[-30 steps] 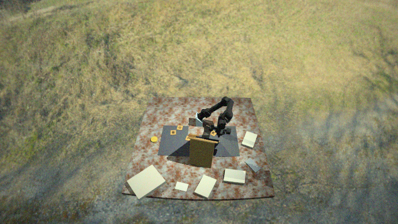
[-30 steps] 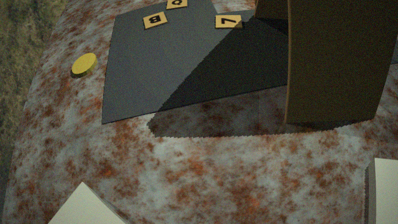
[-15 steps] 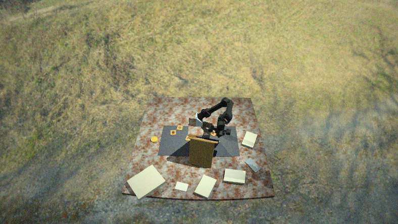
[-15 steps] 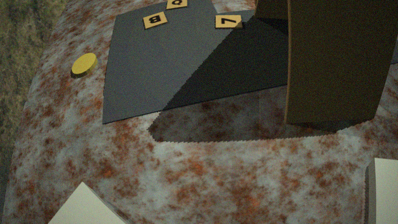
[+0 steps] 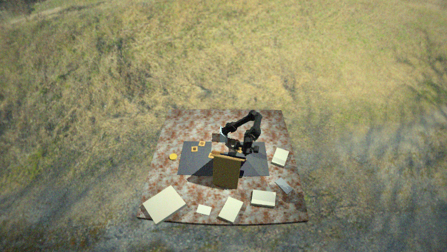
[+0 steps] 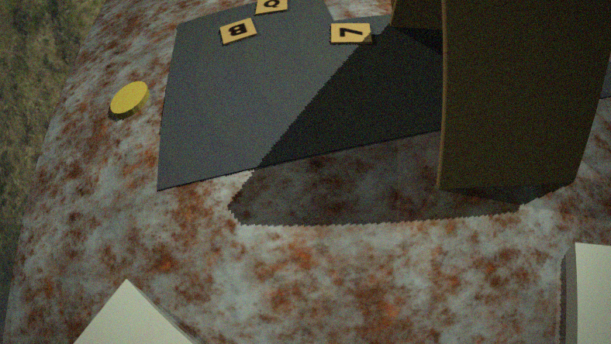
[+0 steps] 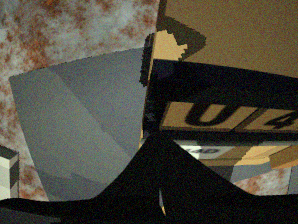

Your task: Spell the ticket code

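- The black jaws (image 5: 245,154) are pressed together with nothing pinched between them, low at the dark letter rail (image 7: 220,82), near its end beside the U.
- That rail runs along the upright tan board (image 5: 226,172) (image 6: 521,94) (image 7: 240,30); in it a tan tile with a black U (image 7: 172,114) stands left of a tan tile with a black 4 (image 7: 275,121). Whatever follows the 4 is outside the wrist view.
- The pale ticket (image 7: 200,151) shows below the rail, its print partly covered.
- On the flat grey mat (image 5: 197,162) (image 6: 239,94) (image 7: 60,125) lie a square tan tile marked like an 8 or B (image 5: 194,148) (image 6: 238,30), one marked like a Q (image 5: 202,143) (image 6: 271,5) near it, and one marked like a 7 (image 5: 210,155) (image 6: 350,32) close to the board.
- A yellow disc (image 5: 172,156) (image 6: 129,98) lies beside the mat on the rust-mottled table (image 5: 174,125) (image 6: 299,277).
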Action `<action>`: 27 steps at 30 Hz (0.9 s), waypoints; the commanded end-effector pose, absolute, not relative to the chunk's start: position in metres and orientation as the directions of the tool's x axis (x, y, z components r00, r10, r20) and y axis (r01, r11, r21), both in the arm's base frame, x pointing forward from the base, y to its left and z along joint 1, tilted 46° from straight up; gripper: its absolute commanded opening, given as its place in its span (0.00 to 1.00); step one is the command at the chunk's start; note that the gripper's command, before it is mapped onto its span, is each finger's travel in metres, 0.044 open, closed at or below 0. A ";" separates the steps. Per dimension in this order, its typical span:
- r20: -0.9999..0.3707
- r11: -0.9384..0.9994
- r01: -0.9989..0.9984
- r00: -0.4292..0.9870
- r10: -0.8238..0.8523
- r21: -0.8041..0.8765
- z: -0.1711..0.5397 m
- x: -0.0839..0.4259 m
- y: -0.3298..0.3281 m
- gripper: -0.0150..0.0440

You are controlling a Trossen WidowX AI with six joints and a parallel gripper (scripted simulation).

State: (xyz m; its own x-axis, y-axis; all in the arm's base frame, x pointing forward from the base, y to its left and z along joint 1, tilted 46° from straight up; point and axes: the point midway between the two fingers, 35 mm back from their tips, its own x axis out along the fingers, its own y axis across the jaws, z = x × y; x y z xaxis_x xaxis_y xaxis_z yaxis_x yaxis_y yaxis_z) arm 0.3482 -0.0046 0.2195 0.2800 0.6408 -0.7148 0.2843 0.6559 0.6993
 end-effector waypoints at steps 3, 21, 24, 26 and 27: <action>-0.713 0.654 0.285 0.281 0.642 0.701 0.218 0.351 -0.003 0.25; -0.713 0.654 0.284 0.281 0.642 0.701 0.214 0.359 -0.001 0.25; -0.713 0.654 0.284 0.281 0.642 0.701 0.214 0.360 -0.001 0.25; -0.713 0.654 0.284 0.281 0.642 0.701 0.213 0.361 -0.001 0.25; -0.713 0.654 0.284 0.281 0.642 0.701 0.213 0.362 0.000 0.25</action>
State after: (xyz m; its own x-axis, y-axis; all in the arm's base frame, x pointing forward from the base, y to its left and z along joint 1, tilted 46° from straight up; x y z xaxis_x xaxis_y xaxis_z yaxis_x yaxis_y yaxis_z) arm 0.3597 -0.0010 0.2140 0.2812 0.6420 -0.7133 0.2825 0.6550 0.7009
